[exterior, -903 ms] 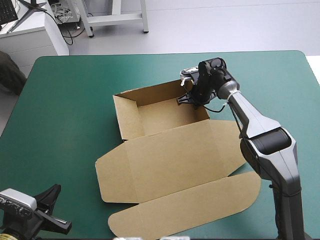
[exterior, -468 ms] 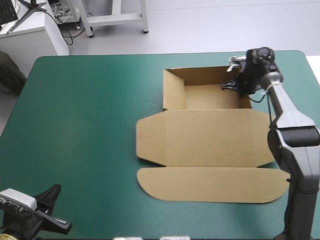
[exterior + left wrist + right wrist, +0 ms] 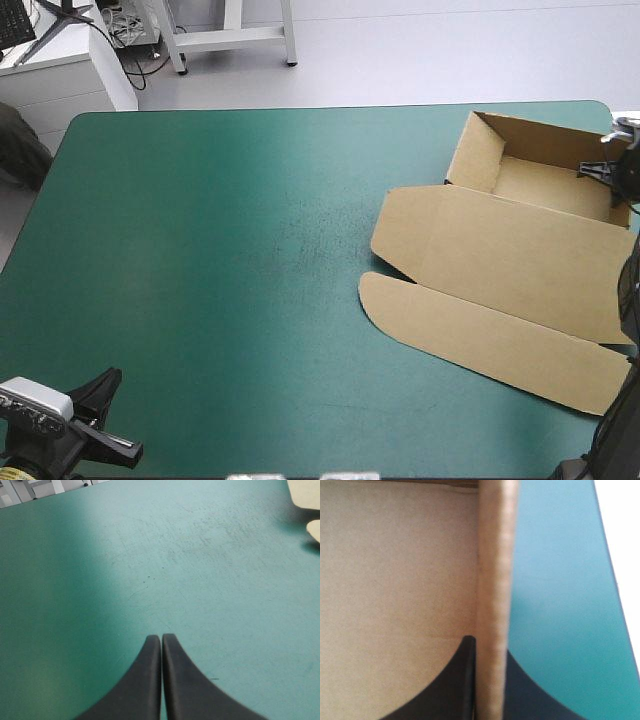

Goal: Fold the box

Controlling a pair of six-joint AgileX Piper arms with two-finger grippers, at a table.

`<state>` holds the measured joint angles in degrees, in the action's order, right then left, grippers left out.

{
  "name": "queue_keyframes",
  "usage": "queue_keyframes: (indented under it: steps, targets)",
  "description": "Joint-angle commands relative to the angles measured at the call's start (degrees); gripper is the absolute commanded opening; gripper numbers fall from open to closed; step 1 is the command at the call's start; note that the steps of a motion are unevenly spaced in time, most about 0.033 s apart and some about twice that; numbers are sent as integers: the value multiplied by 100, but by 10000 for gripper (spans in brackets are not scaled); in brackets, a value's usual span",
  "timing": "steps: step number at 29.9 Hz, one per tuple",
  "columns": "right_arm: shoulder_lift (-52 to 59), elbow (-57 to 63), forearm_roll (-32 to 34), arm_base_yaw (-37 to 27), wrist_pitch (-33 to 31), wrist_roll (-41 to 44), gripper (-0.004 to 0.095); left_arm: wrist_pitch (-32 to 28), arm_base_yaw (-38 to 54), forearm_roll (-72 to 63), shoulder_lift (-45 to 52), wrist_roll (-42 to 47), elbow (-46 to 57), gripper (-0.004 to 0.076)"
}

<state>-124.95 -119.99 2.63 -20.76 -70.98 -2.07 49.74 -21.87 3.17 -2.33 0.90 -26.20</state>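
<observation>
Pinching the right end wall (image 3: 494,580) of the brown cardboard box (image 3: 520,250), the right arm's black two-fingered gripper (image 3: 610,170) has its fingers all but closed, one inside the tray and one outside, the board between them. That box sits in the table's far right corner: an open tray with raised walls on the far side, its flat lid and rounded brown flap (image 3: 480,340) spreading toward the near side. Its long axis runs left to right, slightly skewed, the right end nearer. Just right of the gripped wall only a narrow strip of the teal-green table cover (image 3: 220,250) shows before the edge (little room that way, I'd say). Open cover lies to the left. The left arm's black gripper (image 3: 161,639) is closed and empty over the near left corner, well apart from the box, so the right arm is the nearer.
</observation>
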Motion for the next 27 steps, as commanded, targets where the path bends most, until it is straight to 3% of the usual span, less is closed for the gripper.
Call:
queue_keyframes:
  steps: [1, 13, 15, 22, 27]
  targets:
    - [438, -183, 145, -385, -85, -73, -20, -427, -22, 26, -91, 36, -132, -10]
    - [97, -24, 14, -616, -85, -338, 9, -422, -22, 155, -91, 36, -132, -10]
    - [93, -24, 26, -628, -85, -587, 68, -422, -22, 155, -91, 36, -132, -10]
    - [246, -61, 56, -774, -85, -793, 506, -422, -22, 155, -91, 36, -132, -10]
    - [557, -281, 316, -859, -85, -793, 525, -413, -22, 155, -91, 36, -132, -10]
